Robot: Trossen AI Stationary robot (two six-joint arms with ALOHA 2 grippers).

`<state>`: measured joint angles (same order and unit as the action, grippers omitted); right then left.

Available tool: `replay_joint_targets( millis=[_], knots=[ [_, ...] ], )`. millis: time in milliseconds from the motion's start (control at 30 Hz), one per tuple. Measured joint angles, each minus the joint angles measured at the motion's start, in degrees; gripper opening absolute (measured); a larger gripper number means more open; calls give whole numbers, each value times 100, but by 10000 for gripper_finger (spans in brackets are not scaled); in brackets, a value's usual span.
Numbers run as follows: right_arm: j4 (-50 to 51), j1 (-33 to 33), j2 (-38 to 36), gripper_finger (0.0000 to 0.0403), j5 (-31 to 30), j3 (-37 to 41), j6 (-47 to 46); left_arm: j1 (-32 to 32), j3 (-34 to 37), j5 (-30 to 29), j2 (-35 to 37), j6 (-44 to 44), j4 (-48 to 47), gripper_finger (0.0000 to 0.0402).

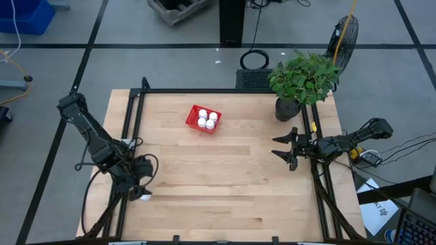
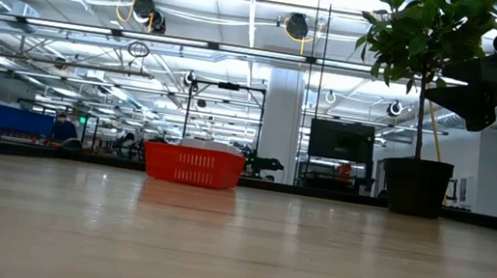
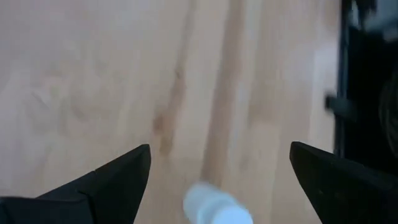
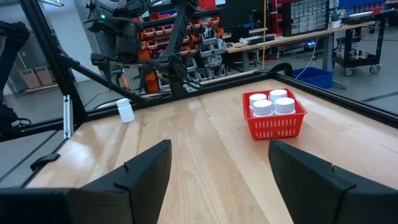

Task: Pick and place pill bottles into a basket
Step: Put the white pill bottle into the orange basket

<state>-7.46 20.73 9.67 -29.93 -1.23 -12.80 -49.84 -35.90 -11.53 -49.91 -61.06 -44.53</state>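
While capped upward, basket's point(image 4: 274, 122) four bottles point(image 4: 268, 104).

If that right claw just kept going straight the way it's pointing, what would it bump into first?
Probably nothing close: the right gripper, fingers open, points across bare table toward the left arm's side. The red basket sits off to one side of that line; the lone bottle lies to the other side.

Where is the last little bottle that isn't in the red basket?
In the high view, the last pill bottle stands at the table's left edge, just under the left gripper, far from the red basket near the back.
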Motion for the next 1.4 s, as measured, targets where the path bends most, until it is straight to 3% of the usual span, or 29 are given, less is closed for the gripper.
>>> replay_joint_targets(
  millis=[233, 400, 633, 1100, 1400],
  knots=[
    [-4, 0, 0, 263, 0, 0, 0, -190, 0, 1489, 2, 1139, -376, 390],
    [-2, 0, 0, 260, 0, 0, 0, -578, -4, 1028, -3, 1554, -811, 390],
    [-3, 0, 0, 262, 0, 0, 0, -850, -4, 612, -86, 1450, -598, 390],
    [-2, 0, 0, 262, 0, 0, 0, -951, -7, 615, -1130, 1360, -285, 390],
    [-4, 0, -2, 259, 0, 0, 0, -931, -7, 553, -1270, 1038, -146, 390]
  ],
)
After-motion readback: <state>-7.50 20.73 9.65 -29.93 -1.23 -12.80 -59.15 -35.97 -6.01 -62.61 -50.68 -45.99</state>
